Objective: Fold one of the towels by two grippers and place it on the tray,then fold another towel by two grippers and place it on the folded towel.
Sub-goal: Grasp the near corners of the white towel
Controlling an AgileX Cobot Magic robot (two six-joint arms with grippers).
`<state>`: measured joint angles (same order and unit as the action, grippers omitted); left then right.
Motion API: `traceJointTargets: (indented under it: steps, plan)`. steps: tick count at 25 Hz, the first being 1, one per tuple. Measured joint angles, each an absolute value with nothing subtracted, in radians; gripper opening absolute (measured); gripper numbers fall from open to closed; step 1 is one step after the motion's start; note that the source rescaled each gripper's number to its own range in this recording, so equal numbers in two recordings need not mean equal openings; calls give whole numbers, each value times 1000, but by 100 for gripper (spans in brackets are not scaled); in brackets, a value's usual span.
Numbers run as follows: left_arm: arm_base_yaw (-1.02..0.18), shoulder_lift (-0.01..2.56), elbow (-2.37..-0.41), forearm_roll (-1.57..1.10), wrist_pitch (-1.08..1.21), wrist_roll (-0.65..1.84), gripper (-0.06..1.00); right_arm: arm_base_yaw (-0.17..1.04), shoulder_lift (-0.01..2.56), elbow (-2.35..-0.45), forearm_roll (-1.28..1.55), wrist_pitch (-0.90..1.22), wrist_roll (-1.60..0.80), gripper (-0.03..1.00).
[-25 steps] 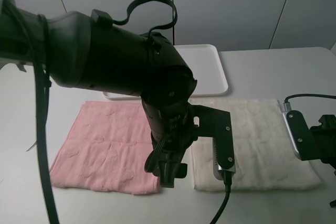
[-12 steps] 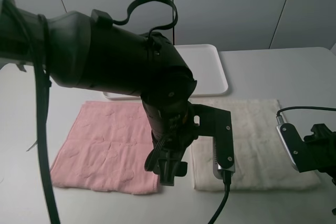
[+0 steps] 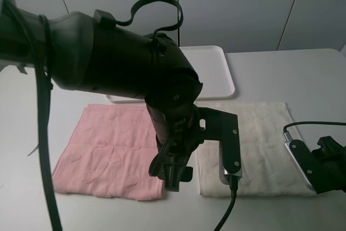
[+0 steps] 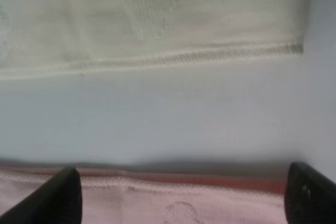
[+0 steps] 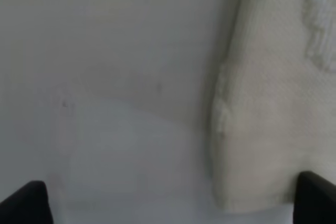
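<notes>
Standing wide apart, the left jaws hold nothing; their two black fingertips (image 4: 63, 198) show only at the border of the left wrist view. Between these tips lies the hemmed edge of the pink towel (image 4: 173, 203), directly under the jaws. Just ahead of the jaws is a bare strip of the pale surface (image 4: 157, 114). Beyond this strip, further ahead, lies the stitched edge of the cream-white towel (image 4: 157, 19), flat and apart from the pink one. So the left jaws hang over the gap between the two towels, more on the pink side.

The right jaws are also wide apart and hold nothing. One of their fingertips (image 5: 315, 195) is just beside a corner of the cream-white towel, which reaches in between the tips from one side. Whether this tip touches the cloth I cannot tell. The rest of the space between the right jaws is bare surface.

From the high camera, the large black left arm (image 3: 108, 58) hides the inner ends of both towels. The right jaws are low at the near outer corner of the cream-white towel. Both towels lie spread flat, side by side. The white tray (image 3: 216, 74) lies on the far side of the towels from both jaws, well apart from them.
</notes>
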<state>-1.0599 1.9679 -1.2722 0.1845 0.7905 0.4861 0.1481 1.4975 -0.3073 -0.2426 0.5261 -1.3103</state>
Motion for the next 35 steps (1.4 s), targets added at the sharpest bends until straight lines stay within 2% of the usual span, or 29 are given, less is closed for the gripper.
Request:
traceJointTargets:
  steps: [18,20,24,27,30,35]
  plan:
    - [-1060,1968,-1272,187,790,480,99,148,1587,-309,-269,404,-1316,96]
    - [-1060,1968,-1272,187,795,480,99,148,1587,-309,-278,399,-1320,88]
    - [-1060,1968,-1272,187,805,474,99,148,1587,-309,-293,388,-1325,56]
    - [-1060,1968,-1272,187,808,462,99,148,1587,-307,-309,378,-1327,36]
    - [-1061,1968,-1272,187,808,459,99,148,1587,-307,-321,369,-1327,25]
    - [-1086,1968,-1272,188,805,457,99,148,1587,-307,-322,364,-1327,22]
